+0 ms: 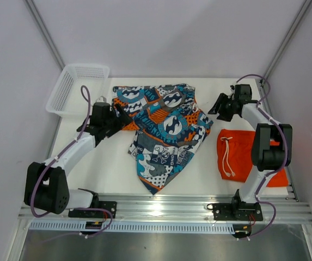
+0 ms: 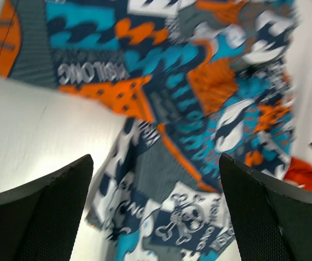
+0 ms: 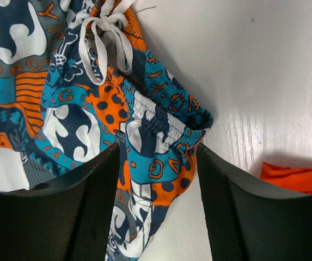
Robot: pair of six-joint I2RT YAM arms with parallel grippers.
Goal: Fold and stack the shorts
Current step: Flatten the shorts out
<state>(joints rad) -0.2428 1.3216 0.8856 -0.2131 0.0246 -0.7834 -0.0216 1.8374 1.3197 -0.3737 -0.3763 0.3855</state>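
Observation:
The printed shorts (image 1: 166, 128) lie spread and rumpled in the middle of the table, navy, teal, orange and white. The orange shorts (image 1: 242, 155) lie folded at the right with their white drawstring on top, partly under the right arm. My left gripper (image 1: 123, 116) sits at the printed pair's left edge. In the left wrist view it (image 2: 156, 209) is wide open above the print (image 2: 199, 109), holding nothing. My right gripper (image 1: 214, 111) hovers at the pair's right edge. In the right wrist view it (image 3: 158, 190) is open, the elastic waistband corner (image 3: 166, 122) lying loose just beyond the fingertips.
A white mesh basket (image 1: 77, 89) stands at the back left corner. White walls close in the table on the left, back and right. A metal rail (image 1: 166, 209) carrying the arm bases runs along the near edge.

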